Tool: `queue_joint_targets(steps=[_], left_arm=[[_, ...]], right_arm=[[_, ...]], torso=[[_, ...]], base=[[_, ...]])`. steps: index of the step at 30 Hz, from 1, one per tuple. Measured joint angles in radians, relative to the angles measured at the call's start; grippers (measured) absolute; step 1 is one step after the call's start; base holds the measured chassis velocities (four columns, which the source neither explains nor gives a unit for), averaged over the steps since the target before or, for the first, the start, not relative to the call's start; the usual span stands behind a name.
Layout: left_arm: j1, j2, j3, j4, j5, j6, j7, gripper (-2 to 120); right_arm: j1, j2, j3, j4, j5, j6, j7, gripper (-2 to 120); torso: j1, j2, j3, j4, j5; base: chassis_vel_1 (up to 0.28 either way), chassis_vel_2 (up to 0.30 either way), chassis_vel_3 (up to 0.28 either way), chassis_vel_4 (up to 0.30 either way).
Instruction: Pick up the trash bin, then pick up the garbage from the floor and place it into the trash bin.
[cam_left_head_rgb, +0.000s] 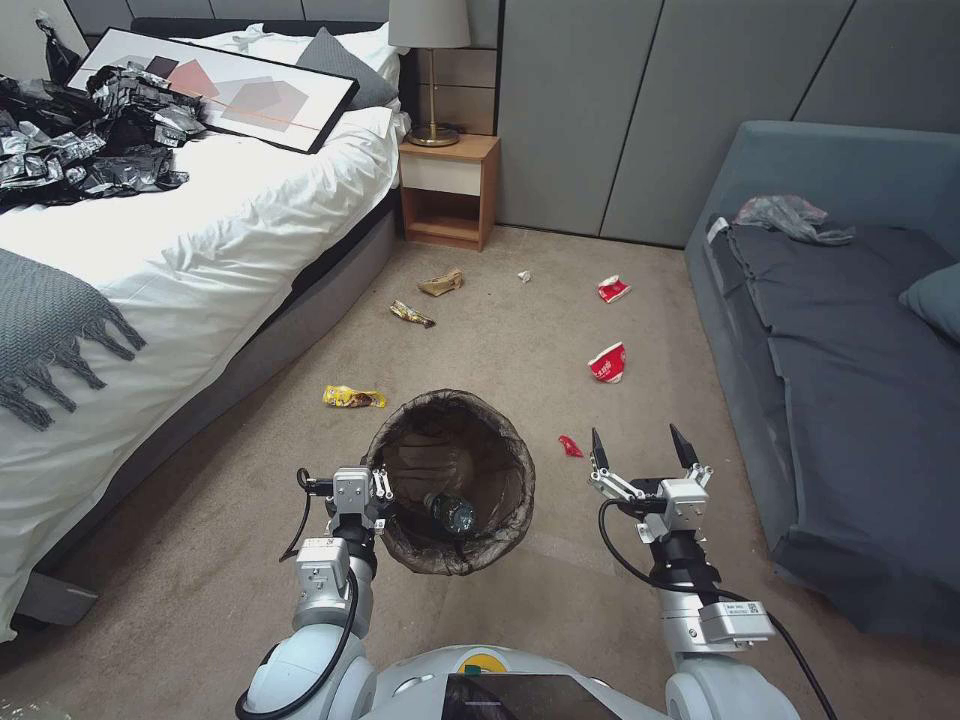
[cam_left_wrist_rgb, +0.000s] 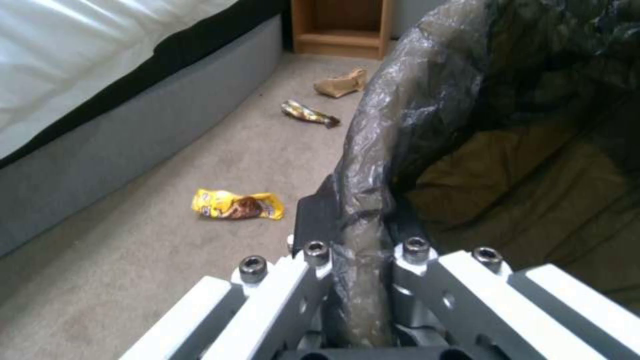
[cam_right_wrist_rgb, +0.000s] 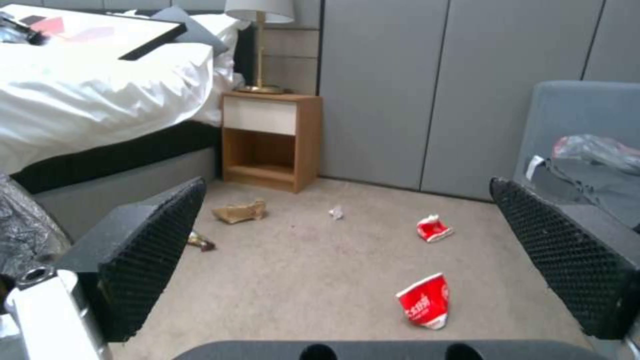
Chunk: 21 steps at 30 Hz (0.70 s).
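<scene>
The left gripper (cam_left_head_rgb: 372, 497) clamps the liner-wrapped rim of the small round white trash bin (cam_left_head_rgb: 452, 480). The right gripper (cam_left_head_rgb: 642, 448), jaws wide, has the small red wrapper scrap (cam_left_head_rgb: 570, 446) closest, at its ten o'clock.

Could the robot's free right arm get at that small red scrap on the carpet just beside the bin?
Probably yes. The right gripper is open and holds nothing, and the small red scrap lies on bare carpet between it and the trash bin, which the left gripper holds by its rim.

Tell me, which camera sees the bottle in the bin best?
The head view: it looks down into the trash bin, where the bottle lies. The left wrist view catches just the bin's bagged rim; the right wrist view, a sliver of bag.
</scene>
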Motion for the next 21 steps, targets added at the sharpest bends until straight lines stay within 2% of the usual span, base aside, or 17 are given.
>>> queue_joint_targets(steps=[21], left_arm=[[-0.002, -0.001, 0.0, 0.003, 0.001, 0.002, -0.003, 3]], right_arm=[[0.001, 0.0, 0.001, -0.003, 0.002, 0.004, -0.005, 100]], torso=[[0.0, 0.0, 0.0, 0.0, 0.0]], base=[[-0.158, 0.148, 0.152, -0.155]])
